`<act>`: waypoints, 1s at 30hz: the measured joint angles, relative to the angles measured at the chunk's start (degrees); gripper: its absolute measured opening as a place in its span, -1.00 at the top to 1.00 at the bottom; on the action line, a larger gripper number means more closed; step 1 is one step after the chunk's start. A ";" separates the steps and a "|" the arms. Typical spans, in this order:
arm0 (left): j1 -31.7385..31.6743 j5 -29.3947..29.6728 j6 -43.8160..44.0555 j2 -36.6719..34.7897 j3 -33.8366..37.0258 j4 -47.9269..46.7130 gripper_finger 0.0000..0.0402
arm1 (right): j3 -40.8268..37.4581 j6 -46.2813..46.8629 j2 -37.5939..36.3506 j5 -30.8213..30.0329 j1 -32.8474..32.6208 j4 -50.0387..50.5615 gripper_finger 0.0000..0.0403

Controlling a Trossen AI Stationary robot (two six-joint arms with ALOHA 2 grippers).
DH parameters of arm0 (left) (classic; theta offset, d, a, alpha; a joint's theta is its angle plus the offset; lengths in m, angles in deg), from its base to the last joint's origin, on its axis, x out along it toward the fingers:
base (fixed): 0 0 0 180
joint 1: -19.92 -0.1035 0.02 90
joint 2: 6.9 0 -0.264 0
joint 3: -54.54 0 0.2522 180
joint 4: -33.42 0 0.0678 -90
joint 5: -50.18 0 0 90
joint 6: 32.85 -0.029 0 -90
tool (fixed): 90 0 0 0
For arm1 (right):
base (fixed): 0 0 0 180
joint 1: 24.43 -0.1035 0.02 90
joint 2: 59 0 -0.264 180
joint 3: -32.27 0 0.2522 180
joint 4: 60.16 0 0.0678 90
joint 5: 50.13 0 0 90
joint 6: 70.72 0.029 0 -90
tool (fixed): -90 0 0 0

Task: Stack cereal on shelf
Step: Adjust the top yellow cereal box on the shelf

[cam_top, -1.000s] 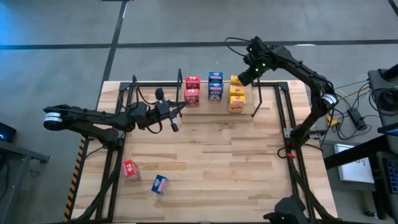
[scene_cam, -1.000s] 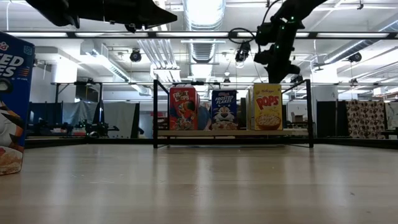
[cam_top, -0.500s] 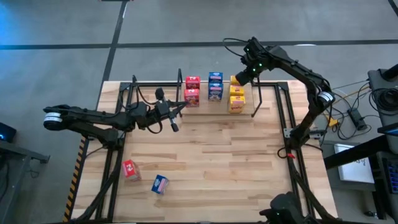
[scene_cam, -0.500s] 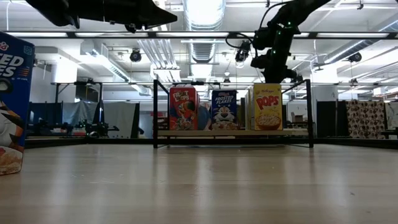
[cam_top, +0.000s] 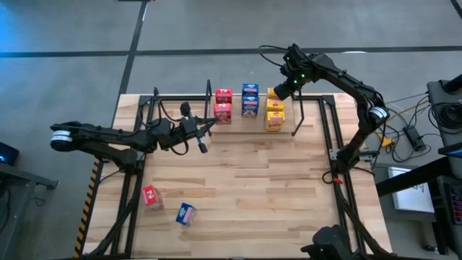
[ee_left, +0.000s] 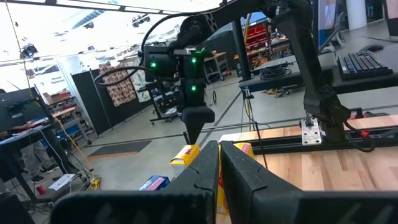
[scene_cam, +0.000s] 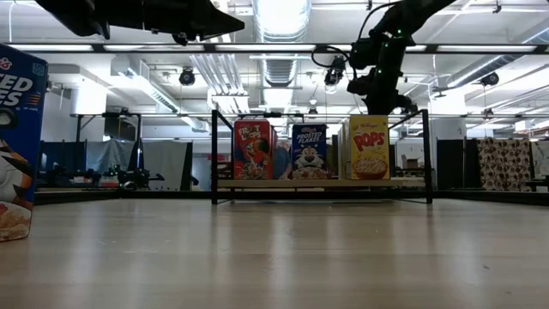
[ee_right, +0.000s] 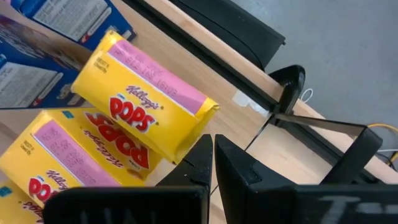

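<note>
The shelf stands at the table's far edge with red, blue and yellow cereal boxes standing in rows on its board. The farthest yellow box lies askew. My right gripper is shut and points steeply down at that box's right end. My left gripper is shut and held level above the table, left of the shelf, touching nothing. A loose red box and a loose blue box lie on the table's near left. My right gripper's shut fingertips stand at the right end edge of the farthest yellow box, coming slanting from above. Whether they touch the box I cannot tell.
Black metal rails run along the table's left and right sides. The wide middle of the wooden tabletop is bare. In the low view the loose blue box stands large at the left.
</note>
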 joint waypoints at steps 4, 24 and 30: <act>0.00 0.00 0.00 0.00 -0.02 0.00 1.00 | -0.44 -0.02 0.00 0.09 -1.05 -0.26 0.96; 0.00 0.00 0.46 0.02 -0.02 -0.22 1.00 | 2.01 -0.13 -0.33 -2.03 -4.16 -5.17 0.96; -0.01 0.00 0.45 0.02 -0.02 -0.27 1.00 | 1.96 -0.39 -0.33 -2.02 -7.70 -10.86 0.96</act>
